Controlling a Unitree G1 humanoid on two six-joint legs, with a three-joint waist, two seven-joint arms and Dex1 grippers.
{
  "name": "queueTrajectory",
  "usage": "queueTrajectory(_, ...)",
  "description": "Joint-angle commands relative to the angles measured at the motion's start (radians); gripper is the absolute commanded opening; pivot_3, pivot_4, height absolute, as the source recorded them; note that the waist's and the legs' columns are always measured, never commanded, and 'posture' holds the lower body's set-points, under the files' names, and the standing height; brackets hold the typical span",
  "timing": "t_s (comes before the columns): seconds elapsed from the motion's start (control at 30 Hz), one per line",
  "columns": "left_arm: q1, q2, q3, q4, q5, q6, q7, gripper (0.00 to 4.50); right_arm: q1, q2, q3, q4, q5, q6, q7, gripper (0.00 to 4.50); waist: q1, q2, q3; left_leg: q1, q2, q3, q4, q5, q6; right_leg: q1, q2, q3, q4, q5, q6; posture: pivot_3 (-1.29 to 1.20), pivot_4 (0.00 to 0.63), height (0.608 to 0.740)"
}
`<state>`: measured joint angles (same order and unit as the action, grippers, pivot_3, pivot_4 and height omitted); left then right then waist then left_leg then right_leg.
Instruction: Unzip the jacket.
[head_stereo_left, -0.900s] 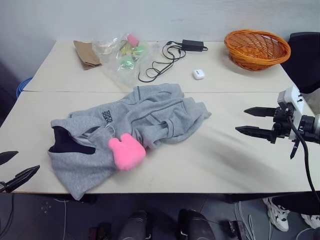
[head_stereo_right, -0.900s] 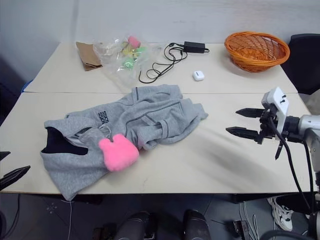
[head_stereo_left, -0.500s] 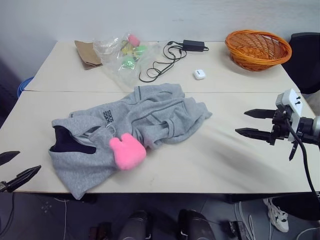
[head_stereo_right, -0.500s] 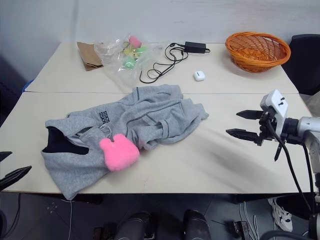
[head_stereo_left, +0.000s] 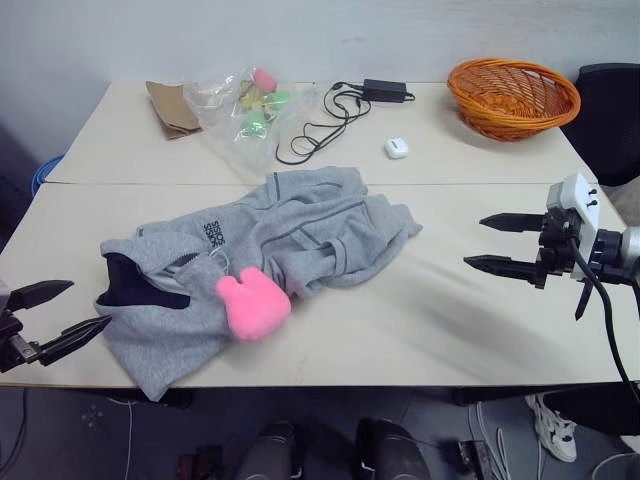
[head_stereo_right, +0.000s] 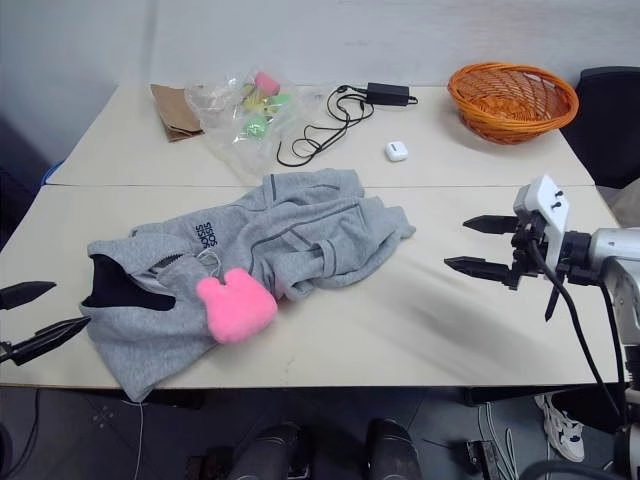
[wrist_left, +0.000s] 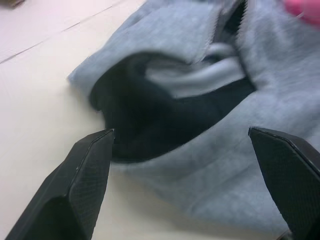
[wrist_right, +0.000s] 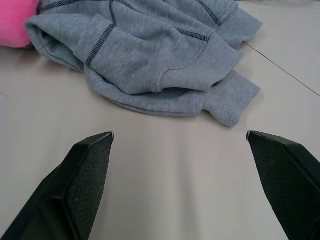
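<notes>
Here the grey fleece jacket (head_stereo_left: 250, 255) lies collar-first toward the surface's near-left corner, just beside the left pincer (head_stereo_left: 55, 315); right pincer (head_stereo_left: 510, 245) well apart; both spread, empty.

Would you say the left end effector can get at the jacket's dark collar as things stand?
Probably yes. The left end effector is open and sits just off the dark collar of the jacket, pointing towards it, with bare table between them and nothing in the way.
</notes>
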<state>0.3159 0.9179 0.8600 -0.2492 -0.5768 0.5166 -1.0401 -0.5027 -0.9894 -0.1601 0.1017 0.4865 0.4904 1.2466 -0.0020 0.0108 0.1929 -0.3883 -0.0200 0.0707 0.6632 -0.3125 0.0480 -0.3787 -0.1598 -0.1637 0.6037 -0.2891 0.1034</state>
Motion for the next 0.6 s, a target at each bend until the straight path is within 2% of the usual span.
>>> queueTrajectory(0.03,-0.003,0.031,-0.002,-0.143,-0.104,0.080,-0.026,4.50,-0.057,-0.002,0.007,-0.034,0.025,0.005,0.036,4.46,0.000,0.000,0.000,0.000,0.000,0.000,0.000,0.000,0.000,0.000,0.000,0.000,0.000,0.000,0.000,0.00,0.150,0.740)
queueTrajectory(0.17,0.009,0.070,-0.053,-0.293,-0.133,0.131,-0.034,4.50,-0.095,-0.001,0.066,-0.052,-0.026,-0.062,0.079,4.46,0.000,0.000,0.000,0.000,0.001,0.000,0.000,0.000,0.000,0.000,0.002,0.001,0.000,0.000,0.000,0.00,0.150,0.740)
queueTrajectory(0.23,0.019,0.096,-0.102,-0.361,-0.095,0.121,-0.031,4.50,-0.121,-0.001,0.122,-0.051,-0.083,-0.124,0.095,4.46,0.000,0.000,0.000,0.000,0.001,0.001,0.000,0.000,0.000,0.000,0.004,0.002,-0.001,0.000,0.000,0.00,0.150,0.740)
queueTrajectory(0.37,0.062,0.156,-0.221,-0.435,0.042,0.088,-0.012,4.50,-0.179,0.025,0.238,-0.007,-0.236,-0.353,0.121,4.46,0.000,0.001,0.000,0.001,0.002,0.002,0.000,0.001,0.000,0.000,0.010,0.004,-0.001,0.000,0.000,0.00,0.150,0.740)
queueTrajectory(0.5,-0.022,0.168,-0.412,-0.424,0.215,0.062,0.148,4.50,-0.262,0.097,0.346,0.126,-0.429,-0.639,0.058,4.46,-0.001,0.001,0.001,0.001,0.005,0.004,0.000,0.002,0.001,-0.001,0.013,0.005,-0.001,0.000,-0.001,0.00,0.150,0.740)
queueTrajectory(0.6,-0.052,0.190,-0.546,-0.436,0.325,0.043,0.192,4.50,-0.340,0.165,0.413,0.277,-0.553,-0.810,-0.013,4.46,-0.003,0.001,0.001,0.001,0.005,0.005,0.000,0.003,0.002,-0.003,0.013,0.006,0.002,0.000,-0.001,0.00,0.150,0.740)
